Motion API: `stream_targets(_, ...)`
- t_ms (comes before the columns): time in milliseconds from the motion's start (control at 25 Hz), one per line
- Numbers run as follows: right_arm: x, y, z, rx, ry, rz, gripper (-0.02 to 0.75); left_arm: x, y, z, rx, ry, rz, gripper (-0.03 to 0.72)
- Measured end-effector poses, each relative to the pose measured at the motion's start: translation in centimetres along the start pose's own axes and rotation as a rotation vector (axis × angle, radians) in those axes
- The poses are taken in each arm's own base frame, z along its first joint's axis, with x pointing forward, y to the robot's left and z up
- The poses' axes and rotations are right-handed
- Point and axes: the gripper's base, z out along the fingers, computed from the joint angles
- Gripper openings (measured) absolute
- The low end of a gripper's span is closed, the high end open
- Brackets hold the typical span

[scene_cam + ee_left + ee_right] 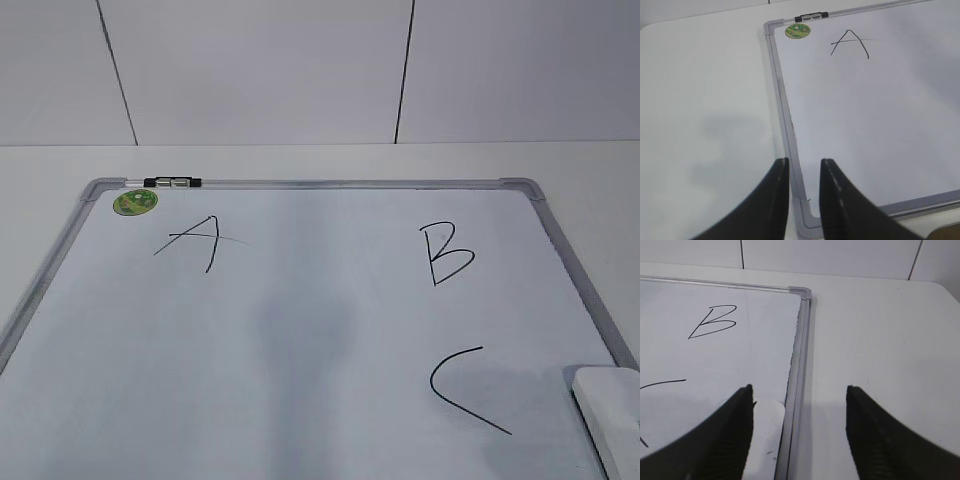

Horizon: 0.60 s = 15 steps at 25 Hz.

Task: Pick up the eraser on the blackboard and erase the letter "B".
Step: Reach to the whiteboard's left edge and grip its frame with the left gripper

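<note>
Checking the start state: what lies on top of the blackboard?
The eraser lies at its right edge, beside letters A, B, C. Under it is hidden.

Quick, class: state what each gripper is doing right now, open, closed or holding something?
Left gripper: jaws a narrow gap apart, holding nothing, above the blackboard frame.
Right gripper: jaws wide open, empty, above the eraser.

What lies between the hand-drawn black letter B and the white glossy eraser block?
In the exterior view, only the letter C sits between the letter B and the eraser; otherwise bare whiteboard.
</note>
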Motion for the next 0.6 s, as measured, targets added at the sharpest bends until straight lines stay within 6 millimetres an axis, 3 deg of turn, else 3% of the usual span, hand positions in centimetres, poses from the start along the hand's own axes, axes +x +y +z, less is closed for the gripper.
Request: stream_targets(600,-0.48,-0.08,-0.23,0.002,-0.004,0.003,0.473,0.0,0.0,0.0,0.0,0.0,0.0,0.154)
